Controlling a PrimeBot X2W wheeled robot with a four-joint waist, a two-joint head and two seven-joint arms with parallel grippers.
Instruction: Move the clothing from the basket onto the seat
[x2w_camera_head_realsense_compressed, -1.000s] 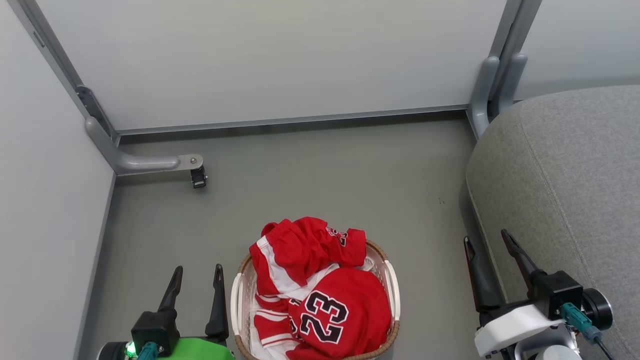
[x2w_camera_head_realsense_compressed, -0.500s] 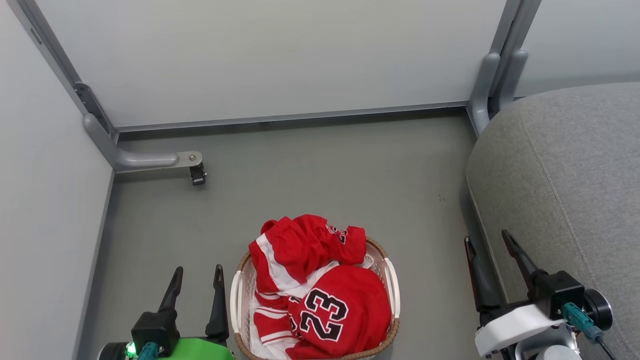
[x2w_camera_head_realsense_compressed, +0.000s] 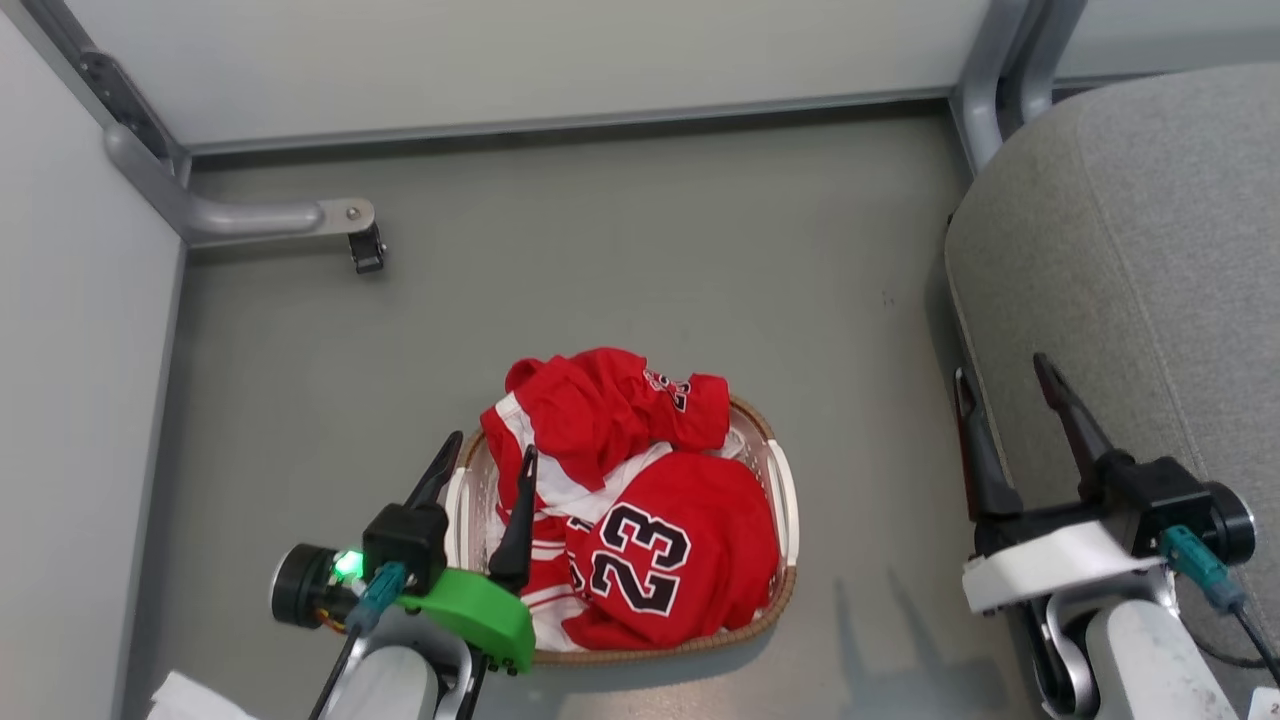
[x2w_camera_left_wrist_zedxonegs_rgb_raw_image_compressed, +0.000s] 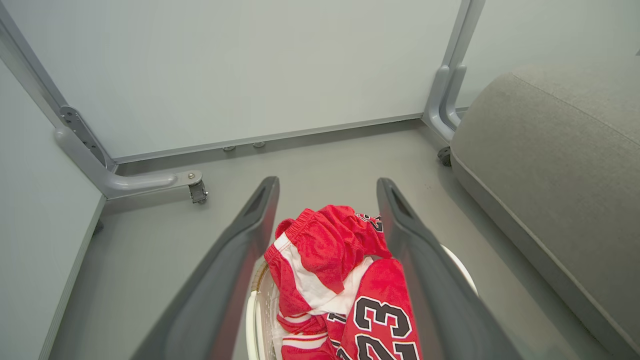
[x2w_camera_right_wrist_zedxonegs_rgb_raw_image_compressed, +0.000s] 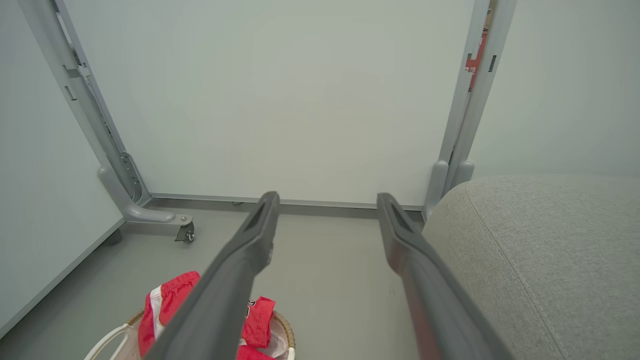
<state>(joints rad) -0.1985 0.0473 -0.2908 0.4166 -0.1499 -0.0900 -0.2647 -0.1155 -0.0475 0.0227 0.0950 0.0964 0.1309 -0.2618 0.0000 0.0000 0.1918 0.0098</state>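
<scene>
– Okay, log entry. How are the hands set?
– I have the left gripper (x2w_camera_head_realsense_compressed: 492, 443) spread wide, with nothing between its fingers. From the head view it seems to straddle the rim of the basket (x2w_camera_head_realsense_compressed: 776, 470): the inner finger over red cloth, the outer finger outside the rim. I cannot tell if it touches the fabric.
– And the other?
– The right gripper (x2w_camera_head_realsense_compressed: 1002, 367) is equally wide and empty. The seat (x2w_camera_head_realsense_compressed: 1150, 250) lies just to its outer side, and the basket is well off to its inner side. My reading is that it waits there clear of the left arm's path.
– Location of the load?
– The clothing (x2w_camera_head_realsense_compressed: 640, 500) is all in the basket, heaped above the rim. The "23" jersey is on the left hand's inner side and the striped piece lies beyond its fingertips. Nothing is on the seat, so I judge that no transfer has been made yet.
– Why so wide?
– The heap is bulky and soft, and a full spread should take in a thick fold.
– Risk?
– The outer finger could catch the rim, and I expect the light basket would then lift along with the cloth.
</scene>
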